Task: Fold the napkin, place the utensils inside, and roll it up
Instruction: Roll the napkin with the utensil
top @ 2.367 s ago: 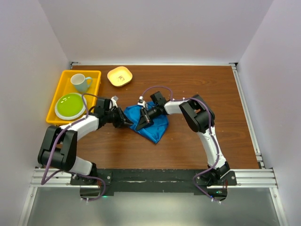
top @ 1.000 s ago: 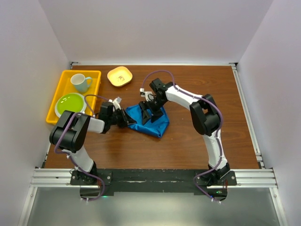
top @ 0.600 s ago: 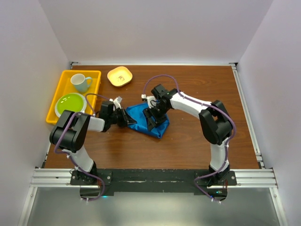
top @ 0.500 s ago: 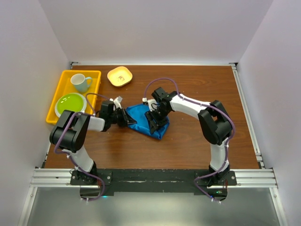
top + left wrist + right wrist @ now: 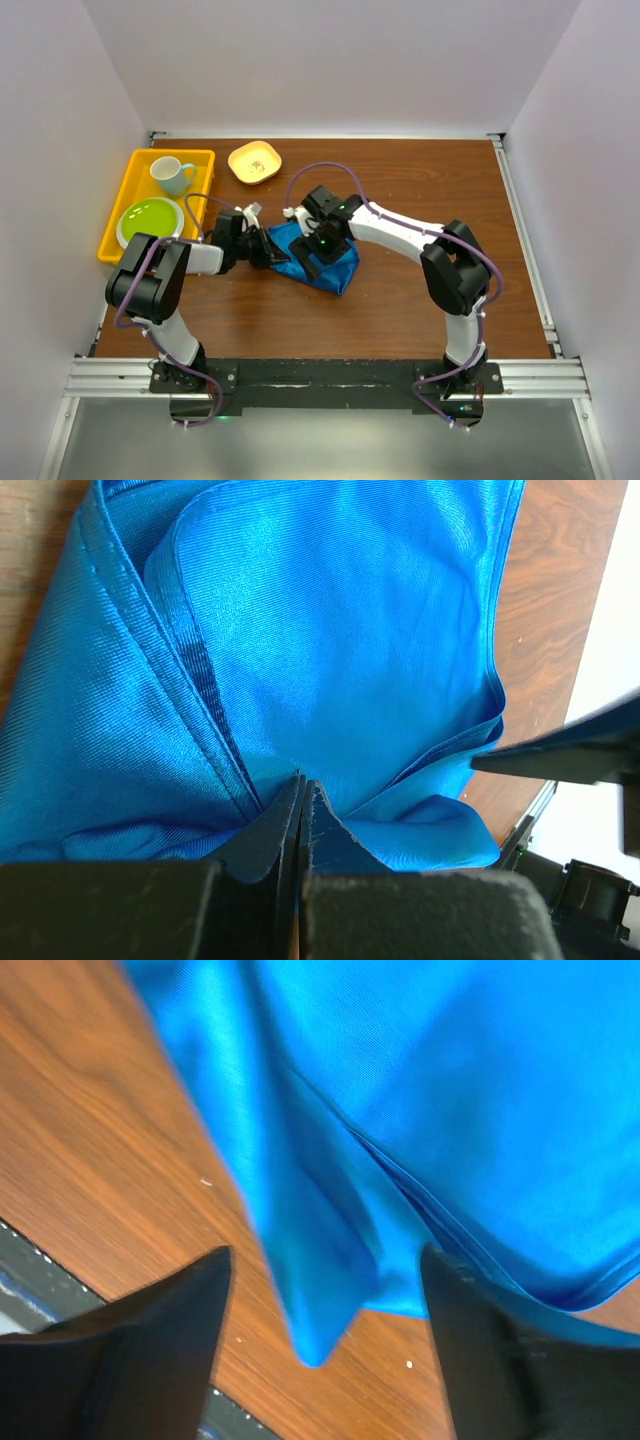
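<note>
Obs: left gripper (image 5: pixel 300 792) pinches napkin (image 5: pixel 330 630) folded edge at its tips; right gripper (image 5: pixel 322 1265) spread, loose corner between its fingers; risk: a sideways tug against that pinch could drag the fold open.

My desk (image 5: pixel 400 300) is a brown wood-grain top, closed in by pale panels at the far side and on both flanks. Three things lie directly on it: the blue napkin (image 5: pixel 335 268), bunched in loose folds a little left of the middle; a small yellow bowl (image 5: pixel 254 162) near the far edge, well apart from the cloth; and a yellow tray (image 5: pixel 185 153) in the far left corner. A few pale specks dot the wood beside the napkin's corner.
</note>
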You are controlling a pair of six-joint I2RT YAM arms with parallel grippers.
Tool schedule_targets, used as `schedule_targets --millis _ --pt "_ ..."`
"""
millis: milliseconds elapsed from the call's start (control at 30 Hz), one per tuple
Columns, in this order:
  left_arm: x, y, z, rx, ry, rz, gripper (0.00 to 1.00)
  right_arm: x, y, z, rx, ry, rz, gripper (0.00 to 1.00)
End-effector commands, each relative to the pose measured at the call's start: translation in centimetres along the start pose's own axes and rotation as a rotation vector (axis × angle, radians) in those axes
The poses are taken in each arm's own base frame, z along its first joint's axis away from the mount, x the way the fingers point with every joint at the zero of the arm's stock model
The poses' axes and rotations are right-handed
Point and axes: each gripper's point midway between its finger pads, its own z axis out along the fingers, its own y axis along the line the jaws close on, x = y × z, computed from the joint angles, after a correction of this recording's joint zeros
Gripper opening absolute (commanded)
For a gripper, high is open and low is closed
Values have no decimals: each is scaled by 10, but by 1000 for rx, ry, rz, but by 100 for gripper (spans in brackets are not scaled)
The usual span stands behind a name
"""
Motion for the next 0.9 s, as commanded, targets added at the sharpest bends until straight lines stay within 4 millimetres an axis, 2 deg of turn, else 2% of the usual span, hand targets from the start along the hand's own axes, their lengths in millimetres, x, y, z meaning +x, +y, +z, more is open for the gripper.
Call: schedule_targets --millis 0,67,100,267,467,667,767,867 --pt "12 43 -2 -188 24 7 0 -53 31 -34 106 -199 -169 86" --pt "11 43 -2 -187 23 8 0 -65 33 -33 169 -226 -230 89" --pt "12 44 -2 -189 27 7 0 -66 41 -27 172 -223 -259 89" --pt "11 44 -1 -189 32 3 0 -78 47 -7 250 -275 -350 90" --pt "11 44 0 -191 34 2 0 -72 43 22 309 -258 -411 89" --pt "11 44 1 -192 38 -2 0 -61 42 41 310 -227 -434 82" --pt "11 44 2 -190 37 -4 0 -57 38 47 319 -219 -430 75" --pt "9 43 2 -187 38 -2 0 -51 32 55 336 -197 -419 62"
